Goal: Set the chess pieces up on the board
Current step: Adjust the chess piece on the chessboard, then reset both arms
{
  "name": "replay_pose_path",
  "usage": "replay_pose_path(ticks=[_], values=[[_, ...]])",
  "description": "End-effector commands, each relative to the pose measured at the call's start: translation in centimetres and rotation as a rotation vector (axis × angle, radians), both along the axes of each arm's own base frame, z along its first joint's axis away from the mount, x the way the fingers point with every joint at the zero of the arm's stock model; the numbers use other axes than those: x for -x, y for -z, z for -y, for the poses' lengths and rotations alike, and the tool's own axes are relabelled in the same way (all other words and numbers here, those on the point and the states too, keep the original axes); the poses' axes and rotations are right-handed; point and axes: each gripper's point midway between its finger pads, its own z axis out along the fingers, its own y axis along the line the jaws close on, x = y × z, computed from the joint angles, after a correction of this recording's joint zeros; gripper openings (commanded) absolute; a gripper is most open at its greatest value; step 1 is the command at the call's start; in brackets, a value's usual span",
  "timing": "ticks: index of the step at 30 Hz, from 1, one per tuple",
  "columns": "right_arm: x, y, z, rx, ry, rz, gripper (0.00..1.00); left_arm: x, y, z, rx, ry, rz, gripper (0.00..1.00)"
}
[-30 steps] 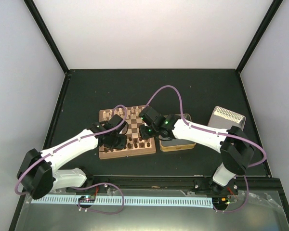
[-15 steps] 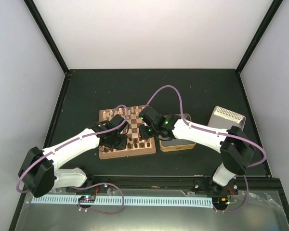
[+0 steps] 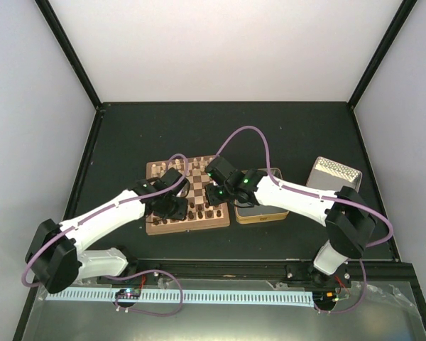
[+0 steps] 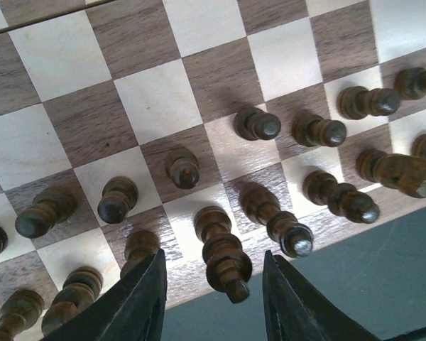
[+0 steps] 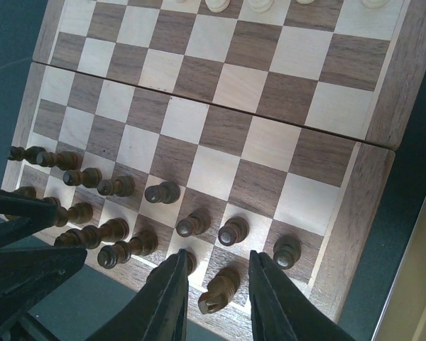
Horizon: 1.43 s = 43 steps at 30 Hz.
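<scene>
Dark chess pieces [image 3: 199, 212] bunched in two rows along near edge of the board [image 3: 152, 170], most upright. Far edge taken by pale chessmen [image 5: 259, 6]. Tin [image 3: 261, 213] just beside board's right edge.

L gripper [image 4: 213, 302] low over board's near edge, left of mid. Fingers [image 4: 138, 302] apart, either side of tall piece [image 4: 224, 257] in near row. No contact seen: gap both sides, wider on left. Tall piece upright, long axis vertical, top toward cam, base on square by near border. Lies straight ahead of fingertips, roughly centred, so prob. only a short drop + close needed, if meant as the pick.

R gripper [image 5: 214, 298] over board's near-right corner, fingers [image 5: 167, 302] apart too, straddling knight [image 5: 217, 293] in near row. Narrow gaps; looks free, but contact can't be ruled out. Knight upright, axis vertical; head facing hard to read.

Nearer arm: L for tall piece, R for knight. Neighbours tight around both, esp. the one just right of tall piece, so risk of a knock on closing.
</scene>
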Motion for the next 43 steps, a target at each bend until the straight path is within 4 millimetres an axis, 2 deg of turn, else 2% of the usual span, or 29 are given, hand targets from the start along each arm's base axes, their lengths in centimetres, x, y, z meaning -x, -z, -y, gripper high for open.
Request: replay_pose_path(ticks=[1,5,8,12,14,16,17,20,23,27,29,35,39,43], values=[[-0.7,-1.8,0.6,-0.039,0.042,0.050,0.25,-0.8,-3.5,1.4,0.084,0.025,0.081,0.41],[-1.4,-3.5,2.2,-0.061,0.119,0.126,0.25,-1.5,-6.5,0.9,0.123,-0.003,0.188,0.47],[-1.9,-5.4,4.7,-0.075,0.203,0.214,0.29,-2.2,-9.5,-0.4,0.142,-0.042,0.316,0.55],[-2.0,-7.5,9.8,-0.043,0.328,0.347,0.42,-2.3,-14.4,-3.5,0.161,-0.122,0.532,0.69],[-1.6,-9.5,12.7,-0.050,0.380,0.423,0.49,-2.0,-17.1,-5.1,0.187,-0.155,0.654,0.78],[-1.0,-11.2,15.6,-0.037,0.417,0.492,0.59,-1.4,-19.7,-6.8,0.210,-0.177,0.775,0.93],[-0.7,-12.0,16.9,-0.033,0.434,0.527,0.63,-1.0,-21.0,-7.6,0.223,-0.182,0.834,0.98],[0.5,-15.1,20.7,-0.041,0.488,0.623,0.77,0.5,-24.2,-10.0,0.251,-0.216,0.968,0.99],[1.8,-18.2,23.9,-0.071,0.527,0.706,0.88,1.9,-26.6,-12.0,0.263,-0.242,1.070,0.99],[3.5,-21.9,27.5,-0.124,0.577,0.795,0.99,3.4,-28.6,-14.2,0.253,-0.268,1.145,0.99],[4.3,-23.3,29.2,-0.143,0.606,0.829,1.00,4.1,-29.4,-15.2,0.251,-0.284,1.169,0.99],[6.2,-25.4,34.5,-0.150,0.750,0.901,1.00,6.2,-30.9,-18.2,0.221,-0.343,1.212,0.99],[7.0,-25.9,35.8,-0.200,0.781,0.928,1.00,6.8,-30.9,-19.0,0.212,-0.354,1.218,0.99],[7.0,-25.8,35.9,-0.206,0.786,0.932,1.00,6.7,-30.6,-19.0,0.202,-0.358,1.207,0.99]])
